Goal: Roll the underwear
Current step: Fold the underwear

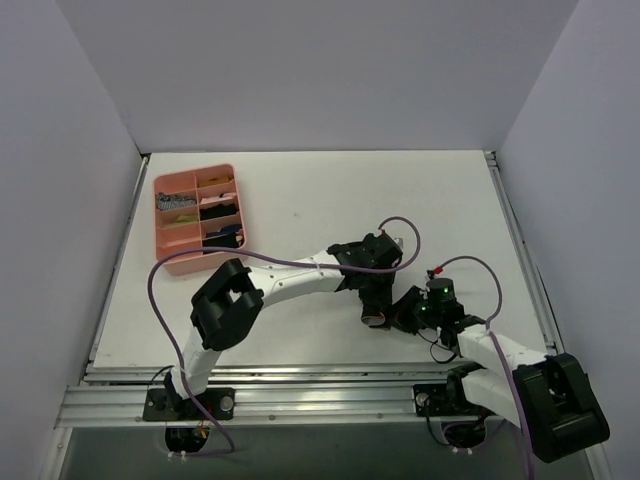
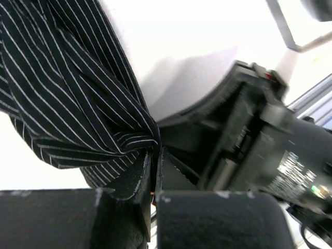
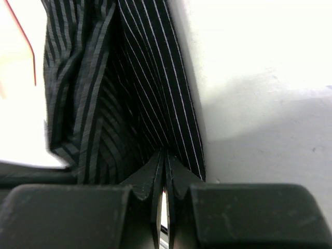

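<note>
Left gripper (image 2: 154, 155) and right gripper (image 3: 165, 154) each pinch the underwear (image 2: 72, 98), close together over the near table (image 1: 300, 200). I judge we're gripping an edge; next I must turn it over evenly.

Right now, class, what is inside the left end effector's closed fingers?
A bunched fold of the black pinstriped underwear, pinched by the left end effector. How deep the fabric reaches between the fingers is hidden by them.
</note>
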